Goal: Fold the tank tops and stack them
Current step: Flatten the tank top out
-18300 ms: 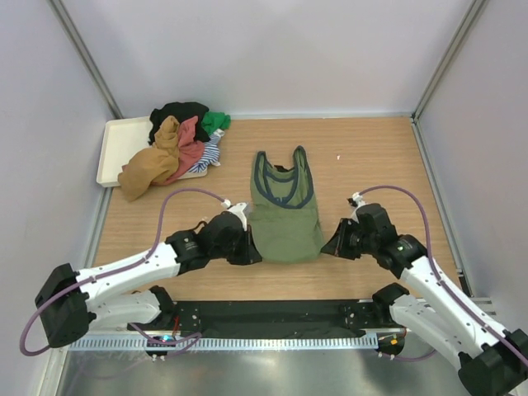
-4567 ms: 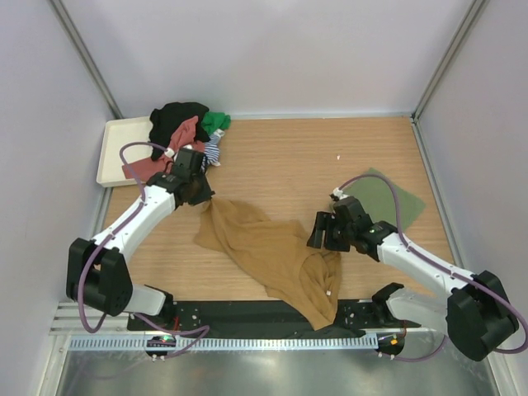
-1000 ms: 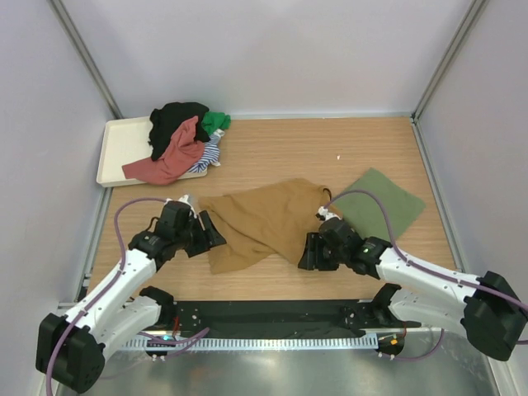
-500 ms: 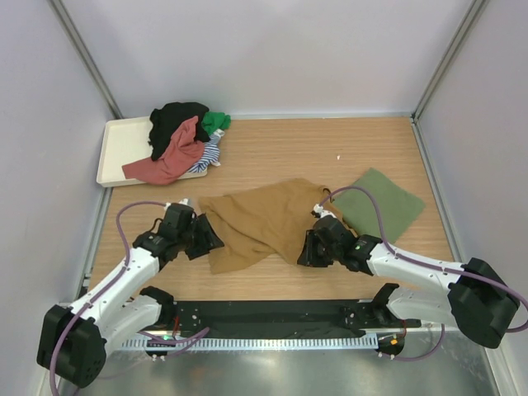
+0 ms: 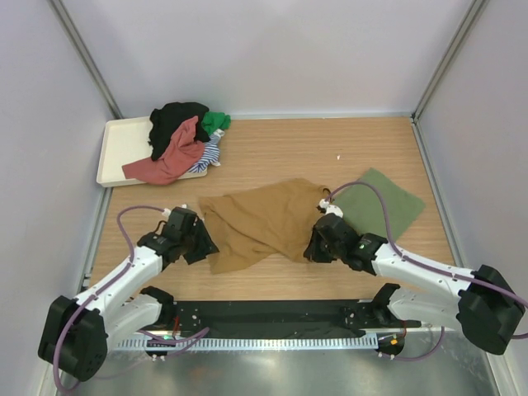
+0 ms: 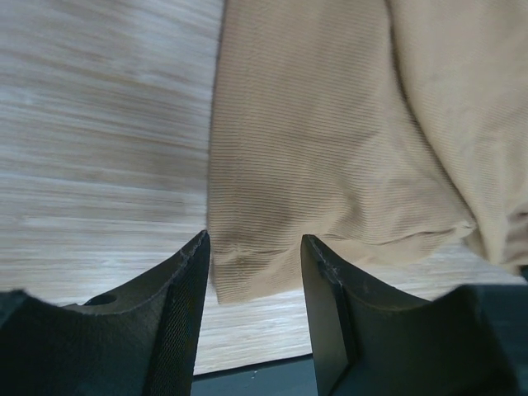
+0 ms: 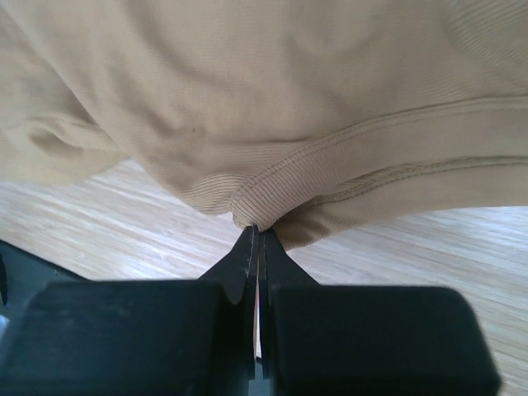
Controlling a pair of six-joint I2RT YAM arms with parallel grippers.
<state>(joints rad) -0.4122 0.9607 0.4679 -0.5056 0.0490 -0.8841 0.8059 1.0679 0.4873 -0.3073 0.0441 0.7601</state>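
Observation:
A mustard brown tank top [image 5: 264, 216] lies spread and rumpled on the wooden table between my two arms. My left gripper [image 5: 206, 246] is at its near left corner, open. In the left wrist view the fingers [image 6: 186, 301] straddle that corner of the mustard top [image 6: 272, 165] without pinching it. My right gripper [image 5: 312, 247] is at the cloth's near right edge. In the right wrist view the right gripper [image 7: 257, 231] is shut on a bunched bit of the ribbed hem of the mustard top [image 7: 272, 99]. More tank tops [image 5: 186, 136] lie heaped at the back left.
The heap of red, black, green and striped tops rests partly on a cream tray [image 5: 115, 153] by the left wall. A folded olive green top [image 5: 381, 202] lies flat to the right of the mustard one. The black base rail [image 5: 272, 318] runs along the near edge.
My right gripper has closed on the mustard top's hem. My left gripper has slid in over the cloth's near left corner, its fingers a little narrower.

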